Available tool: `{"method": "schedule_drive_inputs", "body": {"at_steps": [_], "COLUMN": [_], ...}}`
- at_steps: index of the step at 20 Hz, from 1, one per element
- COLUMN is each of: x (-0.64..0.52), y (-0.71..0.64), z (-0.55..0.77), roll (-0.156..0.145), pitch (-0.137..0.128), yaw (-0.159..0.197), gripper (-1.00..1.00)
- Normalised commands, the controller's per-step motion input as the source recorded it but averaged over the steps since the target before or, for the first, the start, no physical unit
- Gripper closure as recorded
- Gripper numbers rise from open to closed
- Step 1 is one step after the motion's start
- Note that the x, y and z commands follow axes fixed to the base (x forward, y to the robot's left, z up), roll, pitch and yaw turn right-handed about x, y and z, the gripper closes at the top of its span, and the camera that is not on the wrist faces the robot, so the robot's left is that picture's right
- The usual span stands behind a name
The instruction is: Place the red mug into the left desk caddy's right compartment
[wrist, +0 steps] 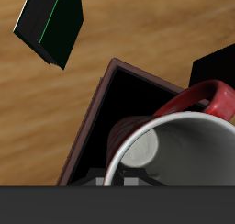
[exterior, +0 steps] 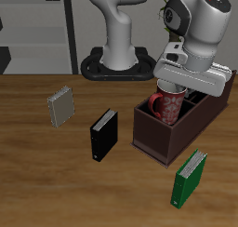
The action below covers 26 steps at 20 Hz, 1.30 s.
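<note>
Wooden table [exterior: 37,175] carries the caddy and the books. Long dark maroon-brown rectangular desk caddy [exterior: 163,136] with black interior sits angled on it; its large square right compartment [wrist: 115,108] lies open under the arm. Two-finger hand [exterior: 177,82] of the white arm hangs above that compartment, fingers closed on the rim of the red ceramic mug with whitish floral pattern [exterior: 168,104]. Mug upright, pale inside visible in wrist view, red loop handle sticking out sideways, base at about the level of the caddy's rim. Green book [exterior: 190,179] stands near the caddy's front corner. Black book [exterior: 103,134] upright beside the caddy. Grey book [exterior: 60,107] farther off.
</note>
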Motion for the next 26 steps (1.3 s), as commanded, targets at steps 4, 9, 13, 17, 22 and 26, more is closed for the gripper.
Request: {"method": "schedule_drive_inputs", "body": {"at_steps": [4,9,13,17,22,26], "x": [0.07,-0.12,-0.07,0.05,0.07,-0.04], "y": [-0.12,0.08,-0.01,-0.07,-0.16,-0.12], "z": [-0.38,-0.3,-0.45,-0.21,-0.03,0.1], "roll": [-0.017,0.037,0.001,0.003,-0.001,-0.043], "pitch": [0.048,0.033,0.042,0.0,0.066,0.019], "yaw": [-0.024,-0.027,-0.05,0.019,-0.056,-0.032], "gripper": [1.0,1.0,1.0,1.0,-1.0,-1.0]}}
